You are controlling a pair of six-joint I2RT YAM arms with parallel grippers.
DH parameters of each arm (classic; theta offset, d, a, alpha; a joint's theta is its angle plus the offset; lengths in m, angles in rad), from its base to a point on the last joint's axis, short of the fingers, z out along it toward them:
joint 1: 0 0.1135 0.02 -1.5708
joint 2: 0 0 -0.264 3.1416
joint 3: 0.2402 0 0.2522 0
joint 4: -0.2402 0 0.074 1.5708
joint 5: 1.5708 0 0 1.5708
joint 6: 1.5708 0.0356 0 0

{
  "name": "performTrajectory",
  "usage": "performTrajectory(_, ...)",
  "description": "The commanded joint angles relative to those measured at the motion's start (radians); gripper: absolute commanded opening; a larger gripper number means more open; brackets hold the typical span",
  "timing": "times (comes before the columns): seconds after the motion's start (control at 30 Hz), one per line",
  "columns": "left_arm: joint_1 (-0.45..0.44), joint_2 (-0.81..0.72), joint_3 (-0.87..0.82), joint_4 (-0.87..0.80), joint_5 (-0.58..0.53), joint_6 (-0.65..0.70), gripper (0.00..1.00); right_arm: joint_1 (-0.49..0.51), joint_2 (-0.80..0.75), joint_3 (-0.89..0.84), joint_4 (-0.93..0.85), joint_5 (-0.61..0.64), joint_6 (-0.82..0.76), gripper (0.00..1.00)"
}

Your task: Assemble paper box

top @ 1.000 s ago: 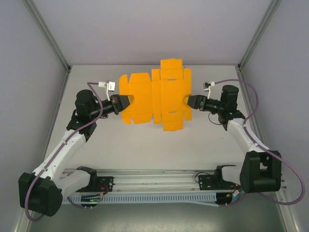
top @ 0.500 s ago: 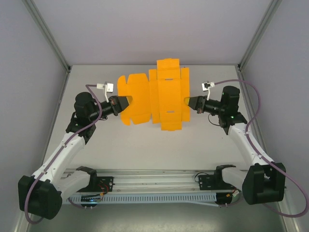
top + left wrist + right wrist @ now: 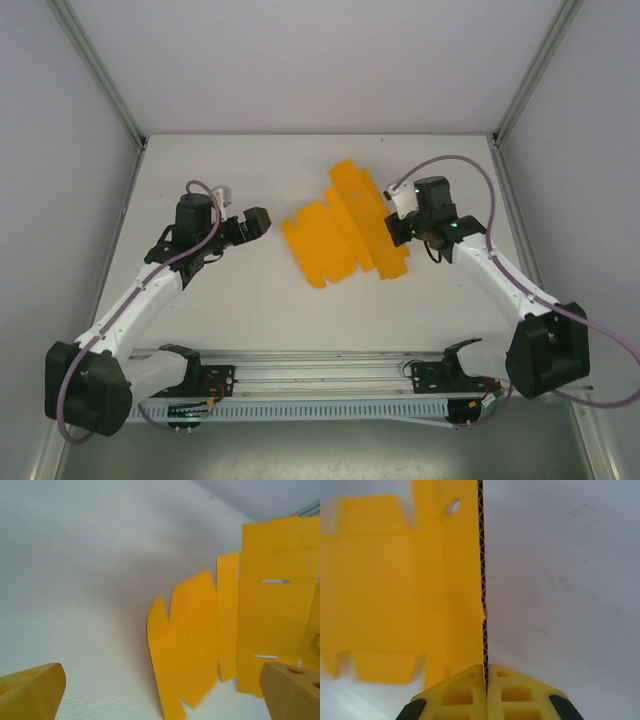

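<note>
An unfolded orange-yellow paper box [image 3: 345, 235], a die-cut sheet with flaps, sits slantwise over the middle of a white tabletop [image 3: 300, 310]. The right claw [image 3: 400, 228] meets its right edge. The left claw [image 3: 258, 220] hangs just left of it, not touching

Bright, even, diffuse light. Soft grey shadow on table [image 3: 75, 605] beside paper box [image 3: 190, 645] in left wrist view. Its lower edges blurred in both wrist views.

Top external: high at the near edge, facing down over the whole table [image 3: 250, 300]. Wrist views: low, very near, both sharing the paper box [image 3: 345, 235].
</note>
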Motion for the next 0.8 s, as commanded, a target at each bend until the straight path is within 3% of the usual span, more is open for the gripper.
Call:
performTrajectory(0.0,0.001,0.049,0.063,-0.056,0.007,0.014,0.99,0.067,0.056,0.015,0.078,0.266,-0.348,0.00)
performTrajectory(0.17,0.001,0.138,0.145,-0.010,0.119,0.010,0.98,0.106,0.128,-0.021,0.366,0.431,-0.581,0.00)
performTrajectory(0.4,0.001,0.321,0.298,0.053,0.264,-0.022,0.98,0.214,0.251,-0.189,0.964,0.596,-0.881,0.00)
performTrajectory(0.5,0.001,0.412,0.396,0.076,0.334,-0.036,0.98,0.242,0.271,-0.229,1.042,0.588,-0.913,0.00)
performTrajectory(0.77,-0.039,0.666,0.648,0.081,0.470,-0.046,0.99,0.288,0.321,-0.221,1.000,0.491,-0.836,0.00)
